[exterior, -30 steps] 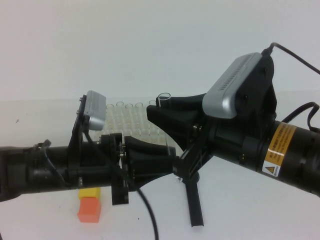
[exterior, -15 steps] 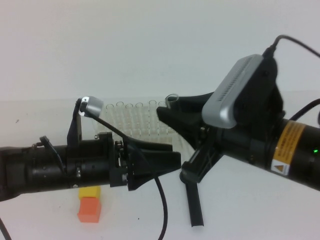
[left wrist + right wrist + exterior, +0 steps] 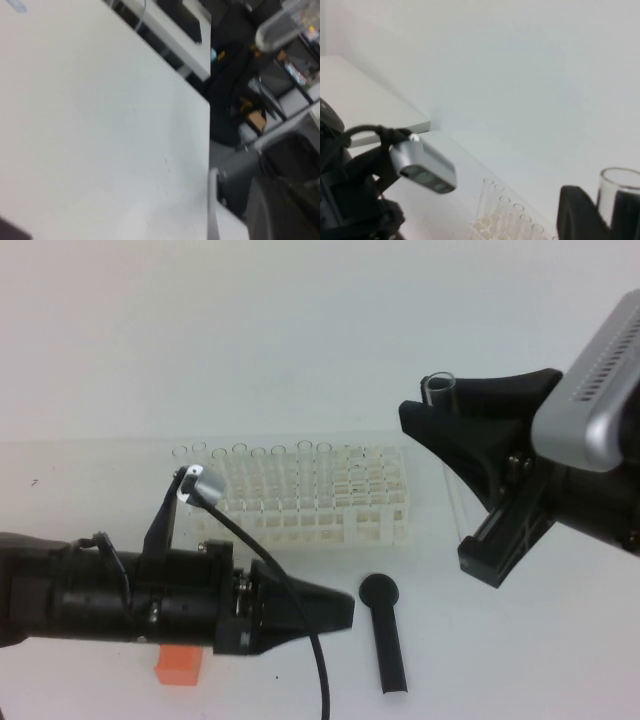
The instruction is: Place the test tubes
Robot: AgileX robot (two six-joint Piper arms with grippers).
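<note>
Rightward and upward is where my right gripper [image 3: 440, 408] has swung since a second ago, off the rack and out toward the right edge of the high view, taking the test tube [image 3: 437, 387] with it. Its jaws pinch the tube upright, and the open rim pokes out above the grip. The tube hangs in the air, to the right of the white test tube rack [image 3: 300, 518], which sits mid-table with a row of clear tubes along its far side. My left gripper [image 3: 340, 612] has dropped low, near the table [image 3: 520, 660] in front of the rack. Whether it is spread or closed I cannot tell from this side-on angle. Just right of its tip lies a black round-headed tool [image 3: 385, 635], perhaps a pestle. An orange block [image 3: 180, 665] shows beneath my left arm.
</note>
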